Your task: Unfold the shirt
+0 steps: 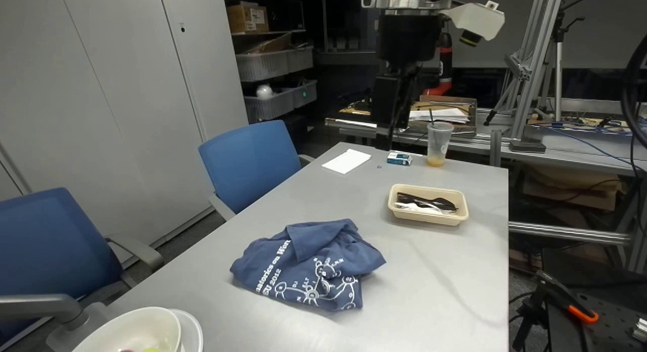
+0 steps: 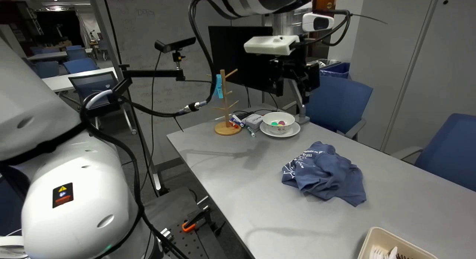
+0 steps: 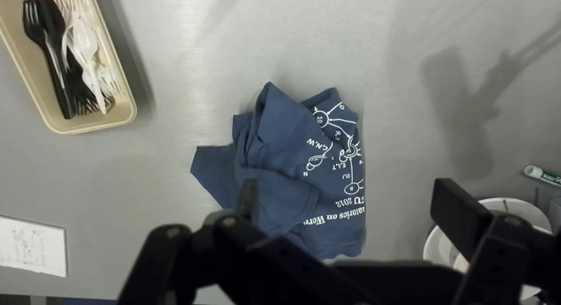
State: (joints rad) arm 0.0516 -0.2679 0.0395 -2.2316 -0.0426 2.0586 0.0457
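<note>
The shirt is a crumpled, folded heap of navy-blue cloth on the grey table. It shows in both exterior views, here and here, with white lettering and line drawings partly exposed. In the wrist view the shirt lies below the gripper, with a flap folded over its middle and a corner sticking out to the left. My gripper is open, its fingers wide apart with nothing held. In an exterior view the gripper hangs well above the table, apart from the shirt. It also shows high in an exterior view.
A beige tray of cutlery stands near the shirt. A white bowl on a plate, markers and a wooden rack stand at one end. A notepad, small box and plastic cup stand at the opposite end.
</note>
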